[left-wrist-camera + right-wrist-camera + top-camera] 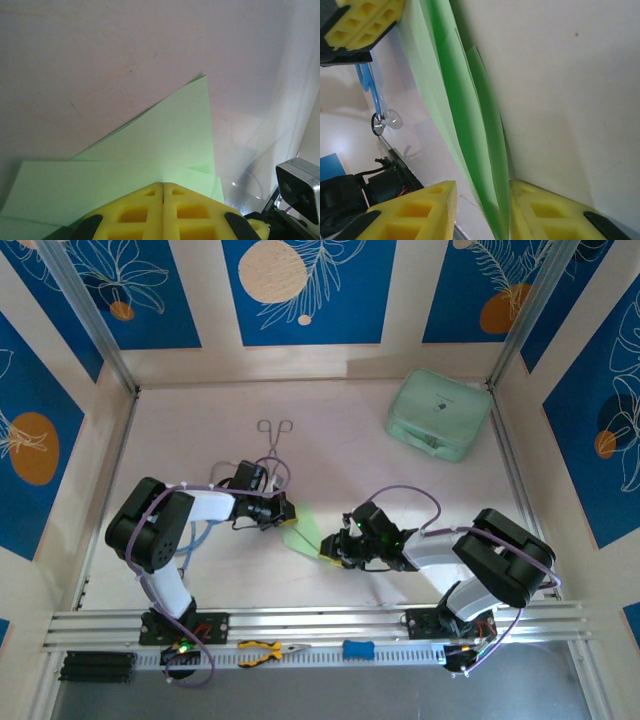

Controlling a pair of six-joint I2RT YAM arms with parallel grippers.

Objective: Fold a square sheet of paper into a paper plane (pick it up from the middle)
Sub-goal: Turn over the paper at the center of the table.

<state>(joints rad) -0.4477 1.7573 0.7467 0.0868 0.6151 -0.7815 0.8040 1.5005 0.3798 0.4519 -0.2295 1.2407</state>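
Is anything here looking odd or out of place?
Nothing is spilled or broken. The paper is only part-folded, and its layers gape apart inside the open right gripper. Pliers lie on the front rail, away from the work.

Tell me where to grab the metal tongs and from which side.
Come straight down and pinch across both thin shafts of the tongs, just nearer than the ring handles. They lie flat on the table, rings farthest away, and the left arm covers their near tips.
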